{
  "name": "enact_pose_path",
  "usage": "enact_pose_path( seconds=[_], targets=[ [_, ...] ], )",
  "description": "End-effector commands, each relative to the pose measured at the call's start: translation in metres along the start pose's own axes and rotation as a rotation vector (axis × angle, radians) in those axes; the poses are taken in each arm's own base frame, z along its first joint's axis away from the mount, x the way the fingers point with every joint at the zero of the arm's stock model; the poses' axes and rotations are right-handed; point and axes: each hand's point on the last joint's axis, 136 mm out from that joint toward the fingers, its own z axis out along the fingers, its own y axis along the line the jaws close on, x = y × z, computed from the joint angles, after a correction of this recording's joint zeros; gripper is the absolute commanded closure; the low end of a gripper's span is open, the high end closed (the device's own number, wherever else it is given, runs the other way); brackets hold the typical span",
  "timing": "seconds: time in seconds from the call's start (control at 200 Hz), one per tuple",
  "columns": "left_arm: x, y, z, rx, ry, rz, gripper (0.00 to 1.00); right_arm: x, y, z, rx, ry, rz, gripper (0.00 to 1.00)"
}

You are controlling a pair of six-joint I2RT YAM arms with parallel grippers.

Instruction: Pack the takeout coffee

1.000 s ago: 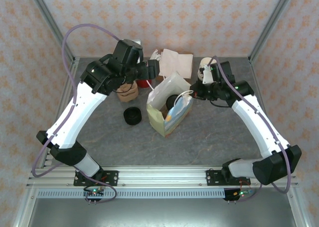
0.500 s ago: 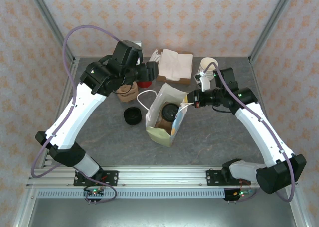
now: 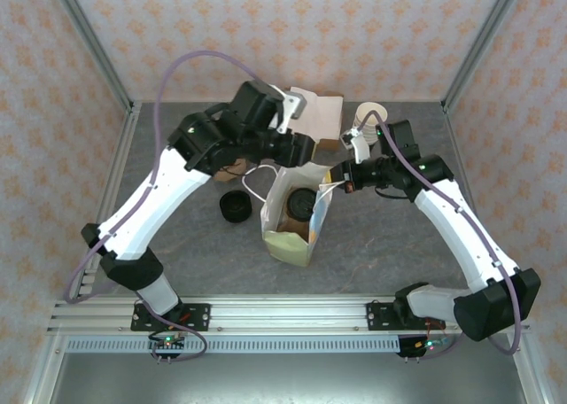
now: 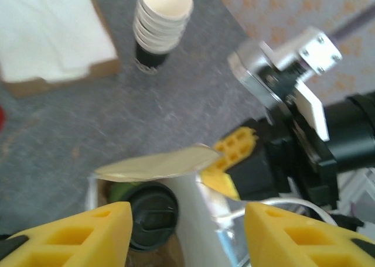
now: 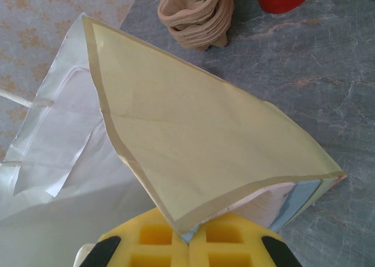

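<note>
Top external: right tool tight on bag rim, left tool agape above coffee cup.

Here's what my feed shows of the cell itself. All three sides are peach wallpaper with a small orange floral print: back wall, left wall, right wall. Slim grey metal posts run up the back corners. The work surface is a dark grey, marble-look tabletop, and the left wrist view shows the same mottled grey. Along the near edge sit silver aluminium rails, a perforated strip and a brushed metal sheet. Light is soft and even, with faint shadows.
</note>
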Motion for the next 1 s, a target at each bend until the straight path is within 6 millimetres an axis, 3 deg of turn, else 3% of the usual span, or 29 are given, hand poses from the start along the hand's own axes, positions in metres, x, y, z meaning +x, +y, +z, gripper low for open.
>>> enact_pose_path(
  seconds=[0.0, 0.345, 0.51, 0.766, 0.996],
  targets=[
    [0.029, -0.014, 0.017, 0.076, 0.134, 0.014, 0.54, -0.009, 0.002, 0.003, -0.028, -0.031, -0.055, 1.0],
    [0.092, 0.008, 0.055, 0.001, 0.319, -0.042, 0.59, -0.014, -0.009, 0.004, -0.024, -0.063, -0.054, 1.0],
    [0.103, 0.016, 0.068, -0.031, 0.351, -0.075, 0.62, -0.015, -0.01, 0.004, -0.037, -0.078, -0.065, 1.0],
    [0.103, 0.031, 0.078, -0.114, 0.342, -0.12, 0.63, -0.017, -0.005, 0.002, -0.059, -0.095, -0.083, 1.0],
    [0.106, 0.037, 0.087, -0.148, 0.339, -0.131, 0.64, -0.025, -0.006, -0.014, -0.011, -0.176, -0.091, 0.63]
  ],
)
